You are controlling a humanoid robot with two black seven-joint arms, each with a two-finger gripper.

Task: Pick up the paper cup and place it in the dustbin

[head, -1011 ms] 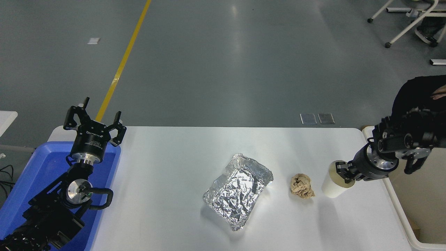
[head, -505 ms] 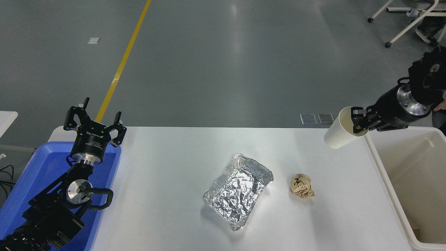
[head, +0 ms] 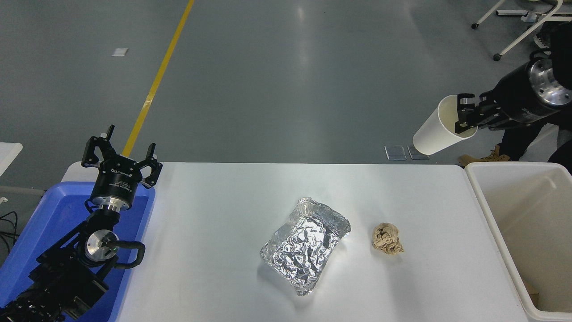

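My right gripper (head: 465, 118) is shut on the rim of the white paper cup (head: 435, 132) and holds it tilted high in the air, above the table's far right corner. The cup's cream inside faces the gripper. The off-white dustbin (head: 491, 214) stands at the table's right end, below and to the right of the cup. My left gripper (head: 120, 152) is open and parked at the lower left, over the blue bin.
A crinkled silver foil tray (head: 306, 243) and a crumpled brown paper ball (head: 388, 239) lie on the white table (head: 214, 232). A blue plastic bin (head: 49, 219) stands at the left. A person's legs and tan boot (head: 485, 158) show behind the dustbin.
My right gripper has lifted the cup off the table near the paper ball, up and away to the far right, higher with each frame.
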